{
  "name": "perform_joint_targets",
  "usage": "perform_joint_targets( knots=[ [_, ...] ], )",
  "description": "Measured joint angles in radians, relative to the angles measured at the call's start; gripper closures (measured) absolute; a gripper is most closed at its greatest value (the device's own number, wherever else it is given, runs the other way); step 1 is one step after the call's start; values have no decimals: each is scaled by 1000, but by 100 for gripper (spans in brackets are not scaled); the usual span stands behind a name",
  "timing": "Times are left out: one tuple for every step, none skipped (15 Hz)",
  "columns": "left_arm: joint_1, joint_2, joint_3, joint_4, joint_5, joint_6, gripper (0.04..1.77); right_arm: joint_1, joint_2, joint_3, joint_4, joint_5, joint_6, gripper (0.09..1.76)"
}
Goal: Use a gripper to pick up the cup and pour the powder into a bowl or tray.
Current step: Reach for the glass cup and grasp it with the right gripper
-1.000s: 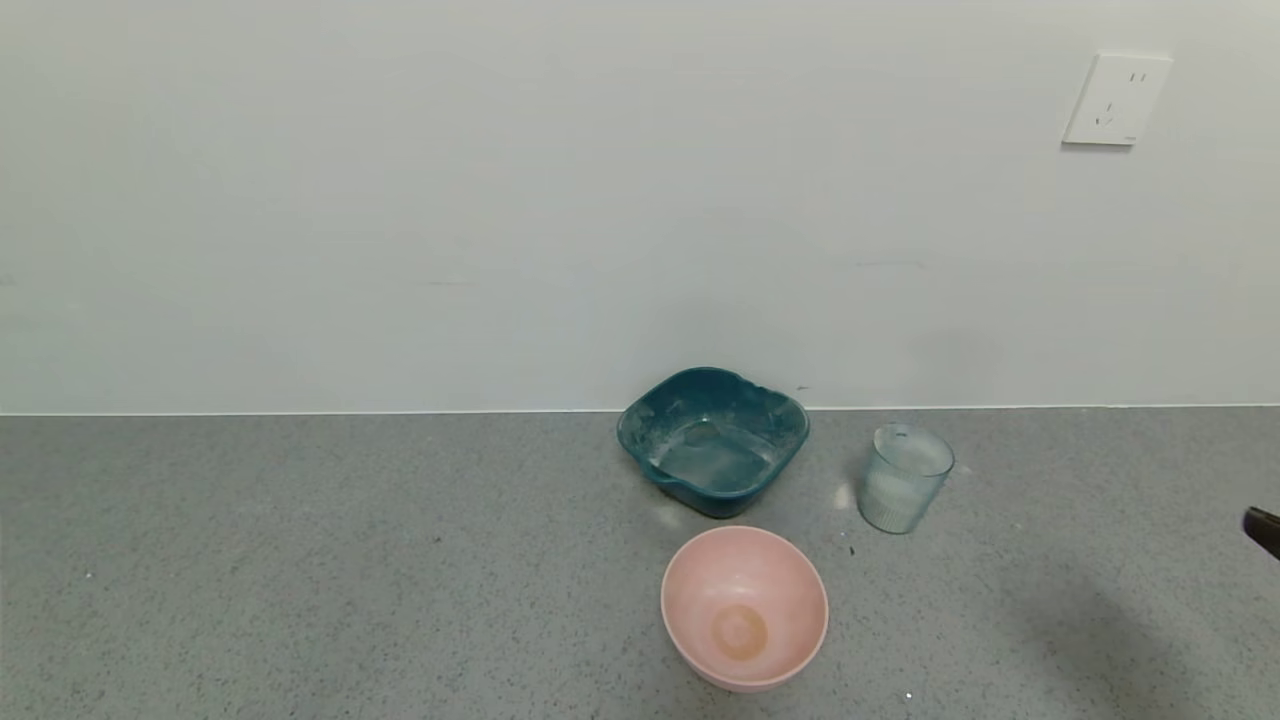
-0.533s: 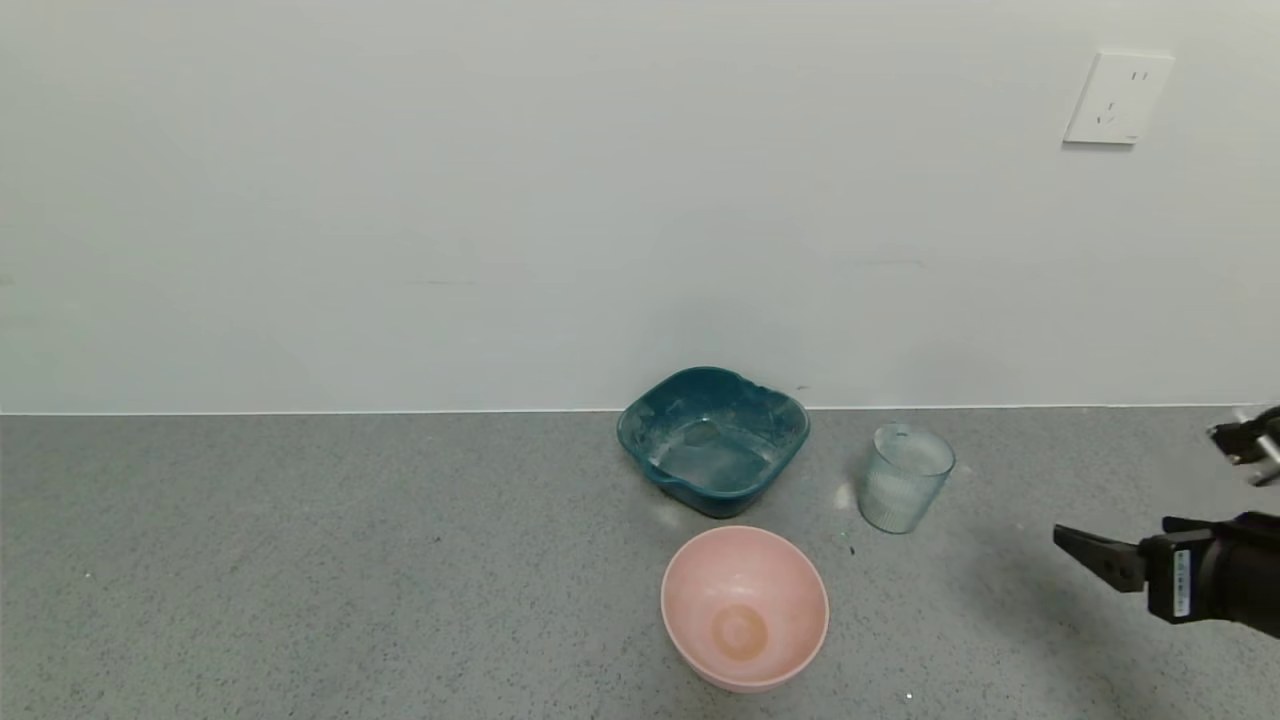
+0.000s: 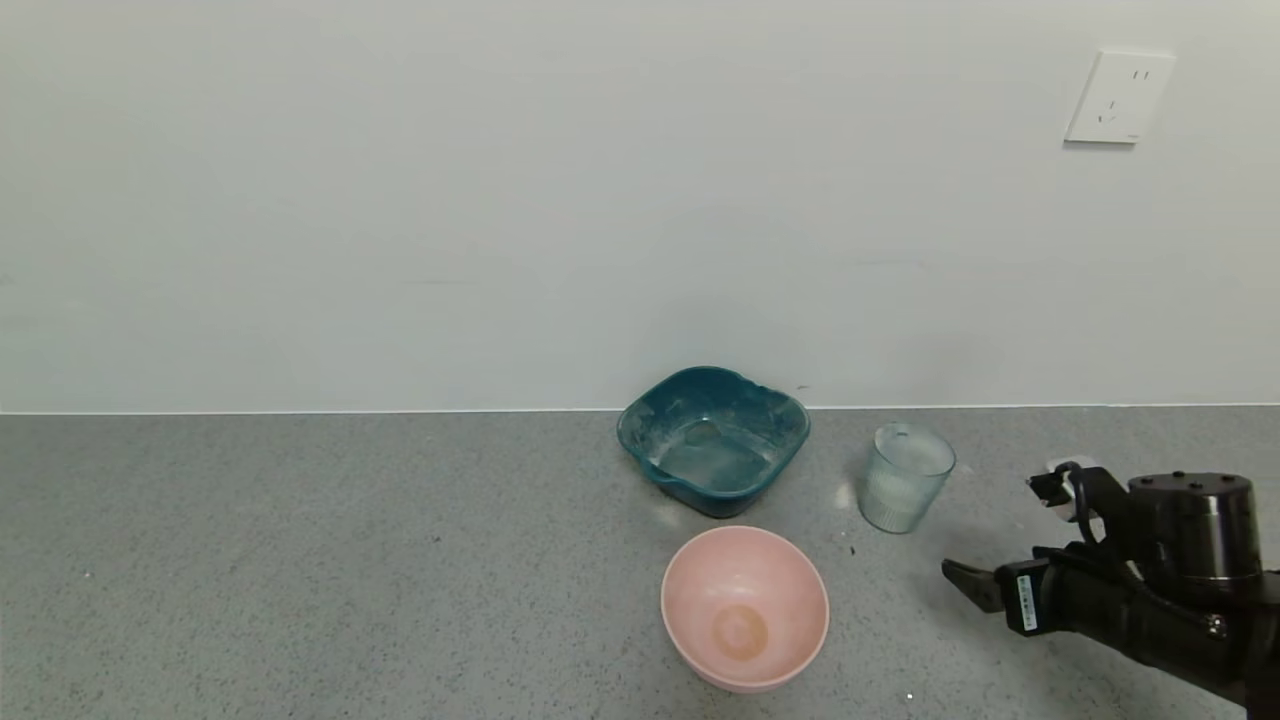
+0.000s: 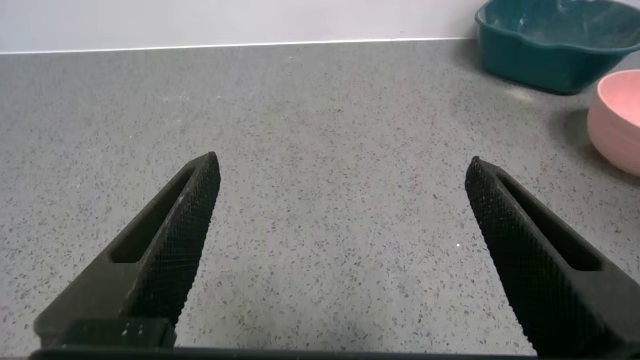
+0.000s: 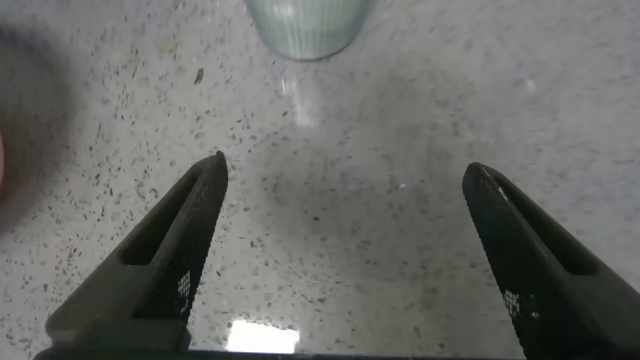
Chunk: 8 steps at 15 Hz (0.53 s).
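Note:
The cup (image 3: 907,477), a clear ribbed tumbler, stands upright on the grey counter with white powder (image 3: 893,497) in its lower part. The dark teal basin (image 3: 655,425), smeared with white dust, sits to its left against the wall. My right gripper (image 3: 992,528) is open and empty, low over the counter to the right of and nearer than the cup, apart from it. In the right wrist view the cup's base (image 5: 303,22) lies ahead of the open gripper (image 5: 345,170). My left gripper (image 4: 340,165) is open and empty over bare counter, out of the head view.
A round pink bowl (image 3: 700,580) with an orange-brown stain sits in front of the basin; it also shows in the left wrist view (image 4: 620,120), beside the basin (image 4: 555,50). The wall runs close behind the basin and cup. A wall socket (image 3: 1117,97) is at upper right.
My right arm has come into view from the right edge and moved left toward the cup. The cup, basin and pink bowl have not moved.

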<state>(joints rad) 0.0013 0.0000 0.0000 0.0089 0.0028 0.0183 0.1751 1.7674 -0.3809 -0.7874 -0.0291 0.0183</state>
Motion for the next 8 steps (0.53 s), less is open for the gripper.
perform_joint_targets(
  knots=[
    [0, 0, 0, 0, 0, 0, 5, 14, 35, -5, -30, -6, 12, 14],
    [0, 0, 0, 0, 0, 0, 5, 23, 67, -12, -59, -20, 19, 14],
    [0, 0, 0, 0, 0, 0, 5, 31, 101, -21, -99, -43, 23, 14],
    [0, 0, 0, 0, 0, 0, 5, 38, 134, -28, -144, -63, 25, 14],
    [0, 0, 0, 0, 0, 0, 5, 45, 166, -33, -201, -83, 25, 14],
    [0, 0, 0, 0, 0, 0, 5, 55, 199, -36, -254, -104, 25, 14],
    [0, 0, 0, 0, 0, 0, 5, 65, 229, -39, -303, -126, 25, 14],
    [0, 0, 0, 0, 0, 0, 5, 77, 255, -40, -340, -141, 25, 14]
  ],
)
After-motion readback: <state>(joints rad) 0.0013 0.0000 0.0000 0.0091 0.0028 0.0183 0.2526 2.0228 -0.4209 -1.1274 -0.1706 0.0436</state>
